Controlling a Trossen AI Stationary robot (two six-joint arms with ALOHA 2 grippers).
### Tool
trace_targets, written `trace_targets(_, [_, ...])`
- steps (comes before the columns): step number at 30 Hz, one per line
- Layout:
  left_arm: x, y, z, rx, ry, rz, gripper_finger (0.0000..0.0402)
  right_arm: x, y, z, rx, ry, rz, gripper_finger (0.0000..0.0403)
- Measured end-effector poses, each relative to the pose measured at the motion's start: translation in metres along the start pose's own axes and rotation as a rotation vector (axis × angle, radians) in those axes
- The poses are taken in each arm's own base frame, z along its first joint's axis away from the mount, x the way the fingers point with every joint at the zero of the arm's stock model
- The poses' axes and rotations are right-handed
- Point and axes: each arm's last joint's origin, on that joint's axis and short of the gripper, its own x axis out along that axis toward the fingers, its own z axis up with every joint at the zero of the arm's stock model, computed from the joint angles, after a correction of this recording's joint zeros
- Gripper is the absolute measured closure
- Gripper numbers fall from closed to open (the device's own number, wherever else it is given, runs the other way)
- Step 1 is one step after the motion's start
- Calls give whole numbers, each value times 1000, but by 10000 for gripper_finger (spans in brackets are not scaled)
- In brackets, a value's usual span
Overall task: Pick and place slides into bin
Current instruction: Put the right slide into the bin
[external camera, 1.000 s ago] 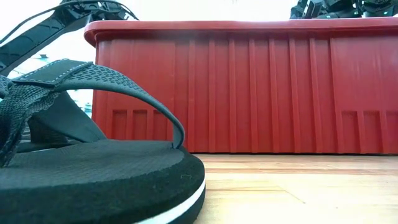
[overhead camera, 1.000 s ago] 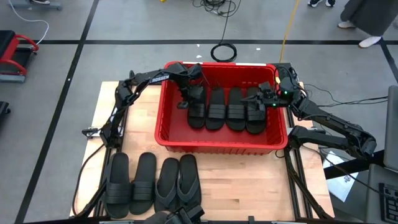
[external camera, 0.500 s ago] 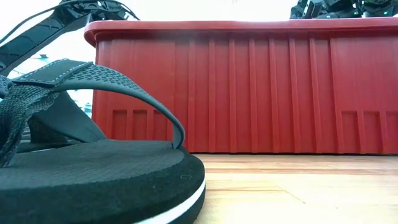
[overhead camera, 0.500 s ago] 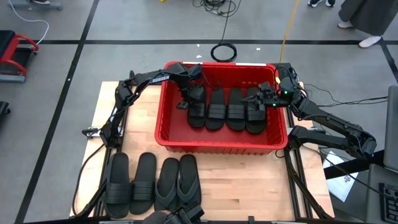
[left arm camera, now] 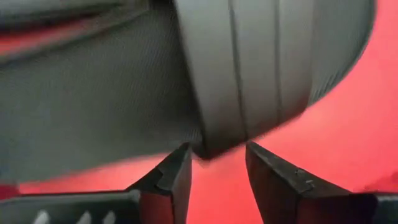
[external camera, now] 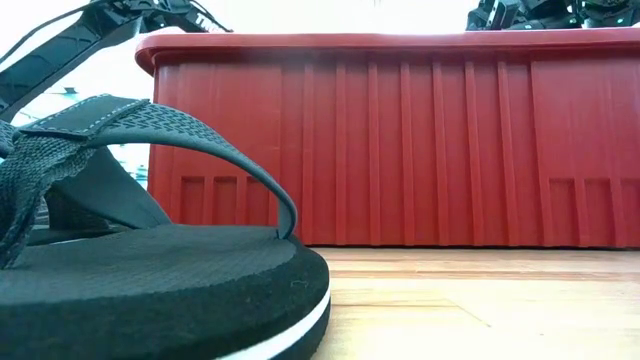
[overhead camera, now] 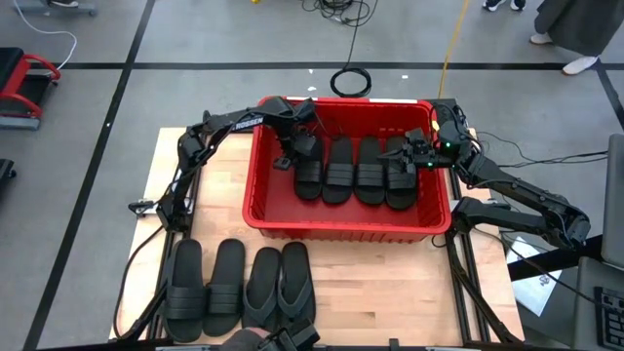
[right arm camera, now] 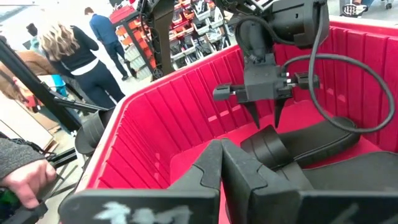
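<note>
Inside the bin (overhead camera: 252,200), left gripper (left arm camera: 216,163) fingers apart sit beside a slide (left arm camera: 249,62) strap; lifting crookedly could snag it. Right gripper (overhead camera: 409,156) fingers together.

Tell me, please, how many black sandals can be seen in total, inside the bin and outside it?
8. Four sandals lie abreast in the red bin. Four more lie in a row on the table before the bin. None seems hidden.
</note>
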Motion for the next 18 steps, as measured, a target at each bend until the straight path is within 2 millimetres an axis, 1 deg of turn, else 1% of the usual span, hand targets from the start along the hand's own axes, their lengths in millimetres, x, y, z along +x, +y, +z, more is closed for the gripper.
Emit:
trace_targets(1, [0, -1, -1, 10, 24, 4, 260, 0, 0, 0, 0, 0, 0, 403])
trace_targets(4, [1, 0, 0, 14, 21, 12, 276, 0, 0, 0, 0, 0, 0, 403])
trace_targets(9, [0, 1, 0, -25, 62, 57, 297, 0, 0, 0, 0, 0, 0, 403])
trace_targets(13, [-3, 1, 0, -34, 58, 69, 297, 0, 0, 0, 2, 0, 0, 403])
trace_targets(18, [-5, 2, -5, -83, 65, 53, 282, 0, 0, 0, 3, 0, 1, 403])
